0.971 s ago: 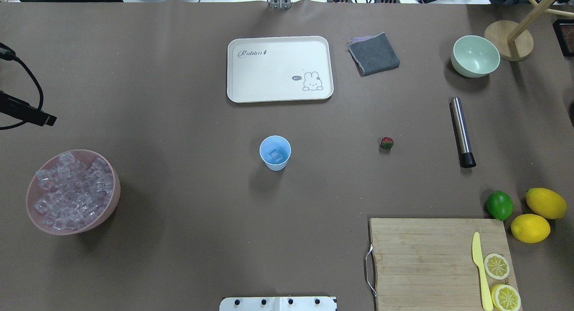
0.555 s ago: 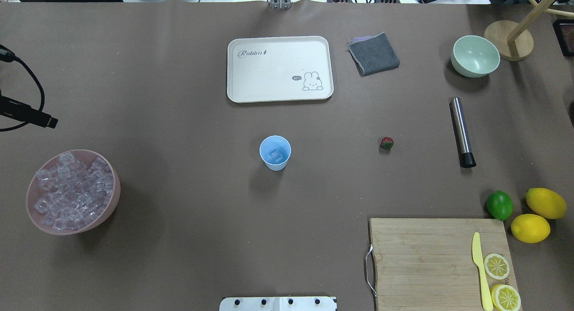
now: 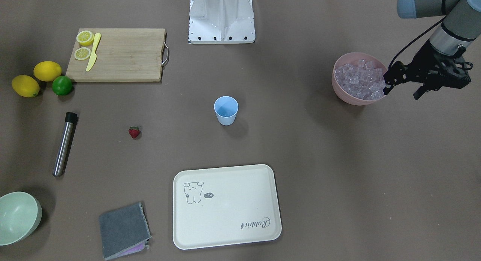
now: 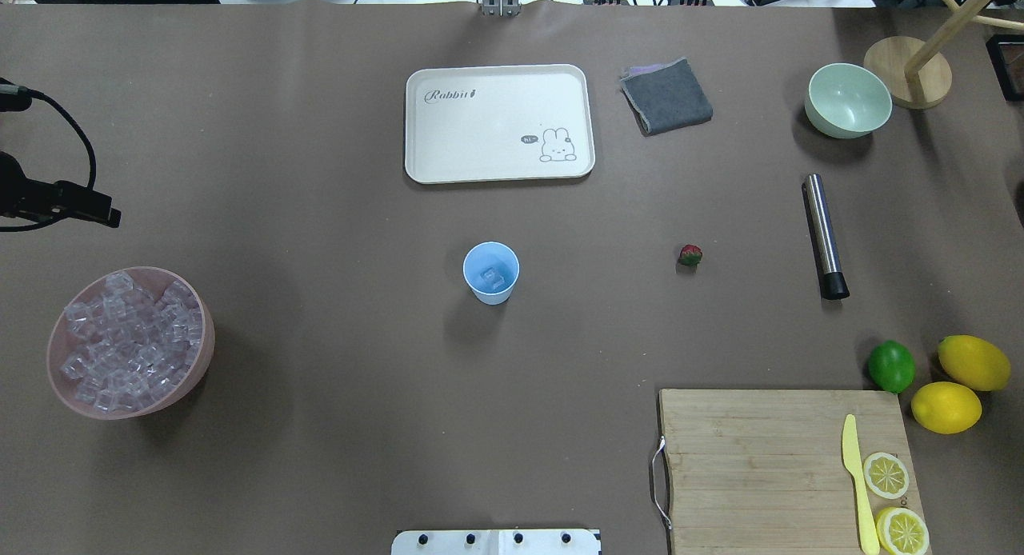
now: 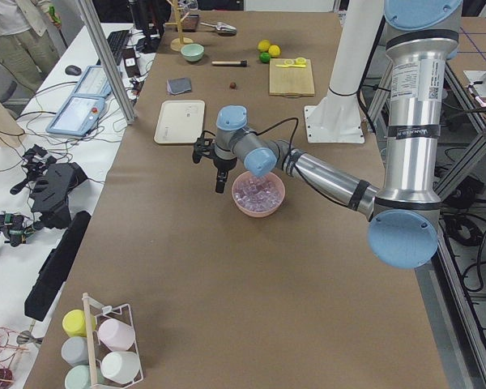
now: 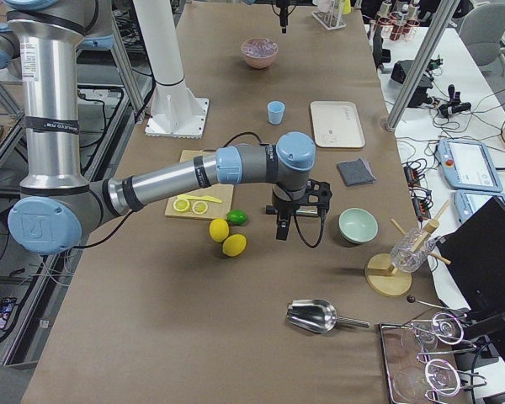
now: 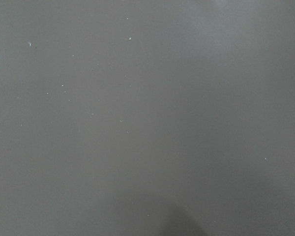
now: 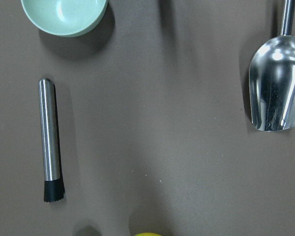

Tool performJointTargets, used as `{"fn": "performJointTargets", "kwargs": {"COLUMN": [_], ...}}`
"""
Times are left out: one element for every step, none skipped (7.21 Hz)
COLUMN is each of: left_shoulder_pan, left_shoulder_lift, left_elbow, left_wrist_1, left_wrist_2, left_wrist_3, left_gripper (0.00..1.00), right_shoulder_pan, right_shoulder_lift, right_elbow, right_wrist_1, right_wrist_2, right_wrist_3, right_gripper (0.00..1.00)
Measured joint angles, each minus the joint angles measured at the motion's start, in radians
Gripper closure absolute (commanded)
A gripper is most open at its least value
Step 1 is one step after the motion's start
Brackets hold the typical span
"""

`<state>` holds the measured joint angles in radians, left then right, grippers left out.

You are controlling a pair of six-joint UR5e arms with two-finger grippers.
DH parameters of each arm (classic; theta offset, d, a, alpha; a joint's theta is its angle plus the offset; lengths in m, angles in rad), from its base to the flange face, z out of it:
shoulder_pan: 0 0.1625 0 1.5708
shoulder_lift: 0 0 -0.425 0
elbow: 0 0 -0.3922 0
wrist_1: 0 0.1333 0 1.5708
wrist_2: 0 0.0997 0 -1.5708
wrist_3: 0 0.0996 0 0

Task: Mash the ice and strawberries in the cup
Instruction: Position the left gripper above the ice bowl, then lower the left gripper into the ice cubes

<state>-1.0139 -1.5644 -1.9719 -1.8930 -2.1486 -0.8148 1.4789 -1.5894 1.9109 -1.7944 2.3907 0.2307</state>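
Left tool spread near ice

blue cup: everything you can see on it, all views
The cup is a small light blue tumbler, plastic by its look, plain, handleless, tapering toward its base. It stands upright near the middle of the brown table, on the robot's side of the cream tray. The overhead view shows clear ice at its bottom; the count is unclear. Only the table touches its outside; the strawberry lies well apart.
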Motion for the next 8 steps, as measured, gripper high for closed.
{"fn": "performJointTargets", "kwargs": {"left_shoulder_pan": [0.038, 0.085, 0.12, 0.139, 0.151, 0.165, 0.175, 0.181], "left_shoulder_lift": [0.006, 0.023, 0.045, 0.065, 0.079, 0.087, 0.093, 0.097], "left_elbow": [-0.013, -0.032, -0.048, -0.057, -0.06, -0.06, -0.059, -0.058], "left_wrist_1": [0.0, 0.0, 0.0, 0.0, -0.001, -0.001, -0.001, -0.001], "left_wrist_2": [0.022, 0.054, 0.078, 0.088, 0.093, 0.098, 0.104, 0.107], "left_wrist_3": [-0.07, -0.127, -0.158, -0.17, -0.173, -0.174, -0.174, -0.173], "left_gripper": [0.03, 0.06, 0.17, 0.18, 0.19, 0.19, 0.19, 0.2], "right_shoulder_pan": [-0.001, -0.003, -0.006, -0.009, -0.011, -0.013, -0.014, -0.015], "right_shoulder_lift": [0.0, 0.0, 0.0, 0.0, 0.0, 0.0, 0.0, 0.0], "right_elbow": [0.002, 0.004, 0.006, 0.006, 0.006, 0.007, 0.008, 0.008], "right_wrist_1": [0.001, 0.001, 0.001, 0.001, 0.001, 0.002, 0.002, 0.004], "right_wrist_2": [0.001, 0.003, 0.006, 0.007, 0.007, 0.007, 0.007, 0.007], "right_wrist_3": [0.004, 0.004, 0.005, 0.005, 0.005, 0.004, 0.004, 0.004], "right_gripper": [0.0, 0.0, 0.0, 0.0, 0.0, 0.0, 0.0, 0.0]}}
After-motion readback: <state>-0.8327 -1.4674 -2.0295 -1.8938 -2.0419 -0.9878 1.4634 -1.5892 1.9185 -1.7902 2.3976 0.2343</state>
